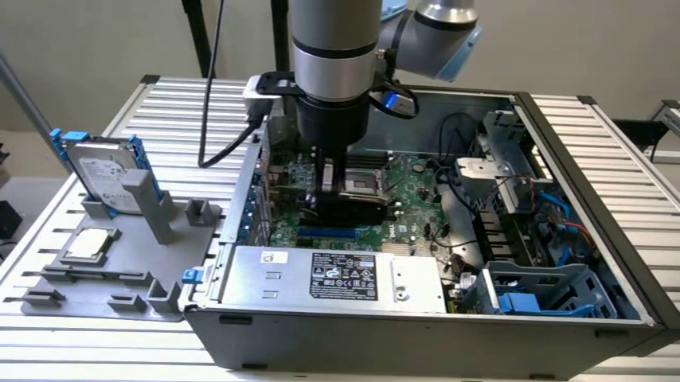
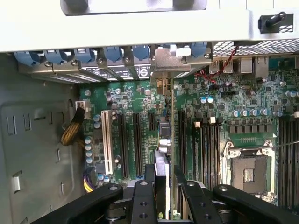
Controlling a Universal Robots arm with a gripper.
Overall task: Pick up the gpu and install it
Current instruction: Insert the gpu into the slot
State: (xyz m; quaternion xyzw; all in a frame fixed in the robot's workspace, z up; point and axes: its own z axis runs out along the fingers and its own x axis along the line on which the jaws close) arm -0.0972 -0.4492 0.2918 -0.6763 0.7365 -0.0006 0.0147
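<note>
The pincer (image 2: pixel 167 189) is grasping the gpu (image 2: pixel 168 140) upright over the motherboard (image 2: pixel 233 102), by the computer case's (image 1: pixel 425 338) bracket wall. Picking is done; full seating I cannot tell.

Soft, even light fills the exterior view: the slatted table (image 1: pixel 95 334) and the far wall are bright, with no hard shadows. Inside the case (image 1: pixel 425 334) it is dimmer, and the arm shades the motherboard (image 1: pixel 409 179). In the wrist view the case's pale rim is washed out almost white. The gpu (image 2: pixel 170 126) bracket glints, and the gripper (image 2: pixel 164 176) links nearest the lens look dark and soft.
</note>
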